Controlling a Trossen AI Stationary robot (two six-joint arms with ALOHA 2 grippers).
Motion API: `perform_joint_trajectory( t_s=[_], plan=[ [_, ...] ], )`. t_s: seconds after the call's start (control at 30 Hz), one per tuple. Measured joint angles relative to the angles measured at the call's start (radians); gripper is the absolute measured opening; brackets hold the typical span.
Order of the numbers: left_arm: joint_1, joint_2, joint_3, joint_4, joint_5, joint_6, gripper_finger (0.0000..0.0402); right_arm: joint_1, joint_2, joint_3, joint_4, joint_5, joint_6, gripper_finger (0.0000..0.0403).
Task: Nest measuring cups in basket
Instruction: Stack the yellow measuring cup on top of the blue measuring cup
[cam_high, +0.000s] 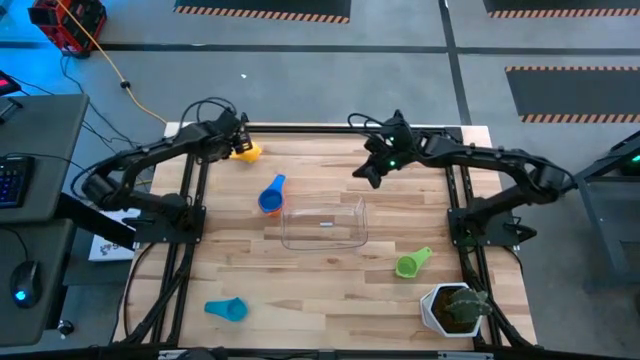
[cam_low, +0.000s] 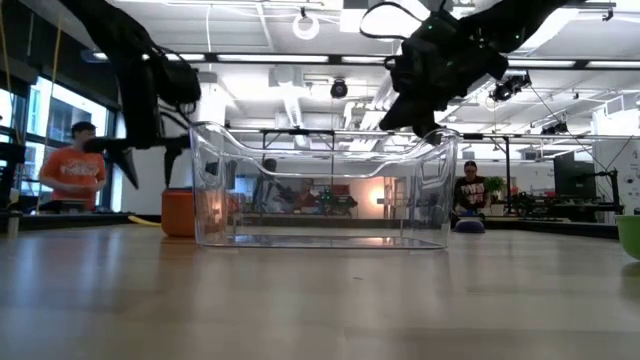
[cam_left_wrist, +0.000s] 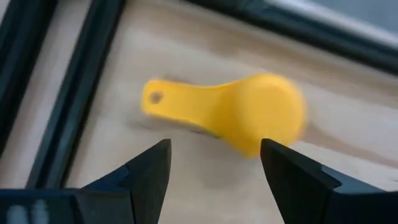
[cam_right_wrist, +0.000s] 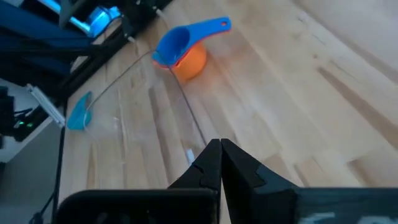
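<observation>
The yellow measuring cup (cam_high: 246, 152) (cam_left_wrist: 249, 112) lies at the table's far left, handle (cam_left_wrist: 155, 98) flat on the wood. My left gripper (cam_high: 238, 140) (cam_left_wrist: 214, 171) is open just above it, fingers not yet around it, touching nothing. A blue cup sits nested in the orange cup (cam_high: 271, 196) (cam_right_wrist: 183, 53) left of the clear basket (cam_high: 325, 222) (cam_low: 320, 190). The green cup (cam_high: 412, 262) and the light blue cup (cam_high: 226, 309) lie on the near half. My right gripper (cam_high: 374, 172) (cam_right_wrist: 221, 155) is shut, in the air by the basket's far right corner. A dark blue cup lies behind the basket's right end; a red cup does not show.
A white pot with a green plant (cam_high: 455, 308) stands at the near right corner. Black frame rails (cam_left_wrist: 74, 87) run close beside the yellow cup. Bare wood lies between the basket and the near edge. People show in the room behind the table (cam_low: 75, 170).
</observation>
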Motion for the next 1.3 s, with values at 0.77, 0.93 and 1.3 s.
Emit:
perform_joint_trajectory(
  t_s=[0.77,0.93,1.3],
  plan=[
    [0.024,0.25,0.0,0.165,-0.201,-0.202,0.0239,-0.002,0.037,0.0,0.054,-0.031,0.001,0.0],
    [0.024,0.242,0.001,0.141,-0.183,-0.197,0.0239,-0.002,0.038,0.0,0.054,-0.031,0.0,0.0],
    [0.01,0.239,0.001,0.043,-0.327,-0.188,0.0239,-0.002,0.038,0.0,0.054,-0.026,-0.008,0.0]
  ],
)
